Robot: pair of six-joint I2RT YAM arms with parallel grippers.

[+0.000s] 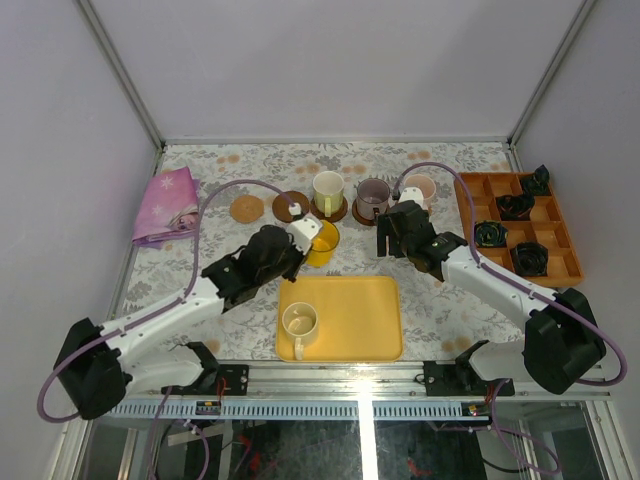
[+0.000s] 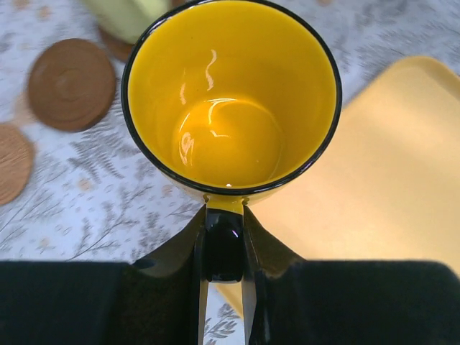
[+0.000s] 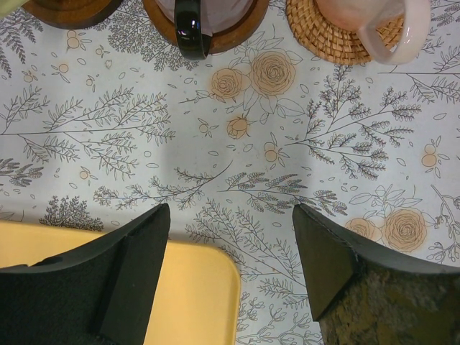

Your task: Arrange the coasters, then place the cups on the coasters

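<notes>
Just beyond the far edge of the yellow tray [image 1: 360,315], my left end effector [image 2: 224,233] is clamped on the handle of the yellow cup [image 2: 230,100], one finger on each side. The cup sits upright with its glossy inside facing up, and I cannot tell whether its base touches the bench [image 3: 237,165]. On the tray itself stands one cream-white cup [image 1: 300,321], near the left end, its handle toward the near edge. Along the far side runs a row: a bare tan coaster [image 1: 246,208], a bare dark brown coaster [image 1: 288,205] just beside it, then a second cream-white cup [image 1: 328,190] on a dark coaster [image 3: 72,11], the grey-purple cup [image 1: 373,195] on another dark coaster [image 3: 241,29], and the pale pink cup [image 3: 366,18] on a woven tan coaster [image 3: 327,39]. My right end effector [image 3: 230,248] hovers on the near side of the grey-purple and pink cups, fingers spread apart and gripping nothing. At the right edge the orange divided tray [image 1: 560,235] holds small black objects [image 1: 528,258] in four of its compartments. A pink cloth [image 1: 167,205] lies at the far left.
</notes>
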